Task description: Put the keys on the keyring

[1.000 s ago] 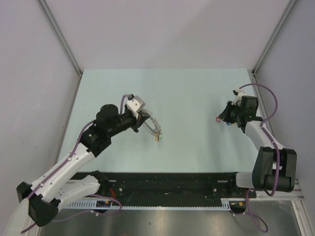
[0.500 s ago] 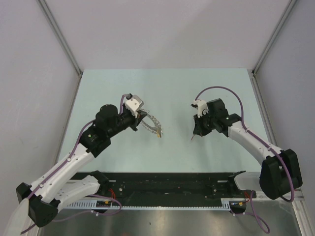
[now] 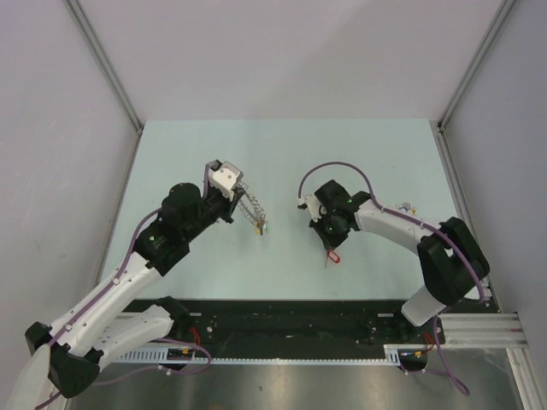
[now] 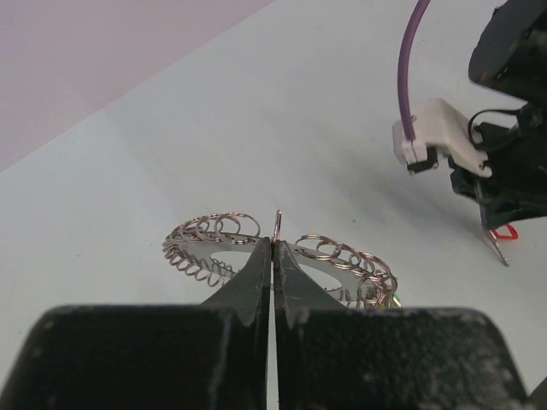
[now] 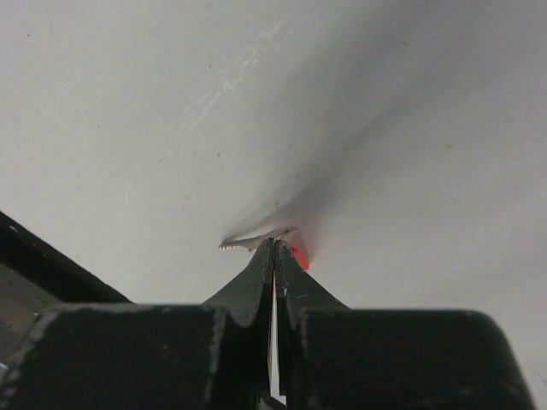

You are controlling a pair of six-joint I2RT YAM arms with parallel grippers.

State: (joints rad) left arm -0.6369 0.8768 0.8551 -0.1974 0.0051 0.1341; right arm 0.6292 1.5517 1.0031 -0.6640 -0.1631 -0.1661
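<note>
My left gripper (image 3: 238, 200) is shut on the keyring (image 3: 250, 211), a floppy silvery coil hanging from its tips above the table. In the left wrist view the keyring (image 4: 205, 245) spreads to both sides of the shut tips (image 4: 273, 245), and a green-headed key (image 3: 263, 228) hangs at its end. My right gripper (image 3: 330, 243) is shut on the red-headed key (image 3: 333, 255) at mid-table, right of the keyring and apart from it. In the right wrist view the key's toothed blade (image 5: 248, 243) and red head (image 5: 298, 256) stick out past the shut tips (image 5: 275, 245).
Small loose keys (image 3: 402, 207) lie on the pale green table (image 3: 342, 154) towards its right side, with yellow and blue among their colours. Grey walls stand at the back and both sides. A black rail (image 3: 291, 316) runs along the near edge.
My right arm has swung from the table's right side leftwards to the middle, carrying the red-headed key. My left gripper has shifted slightly with the keyring in it.
</note>
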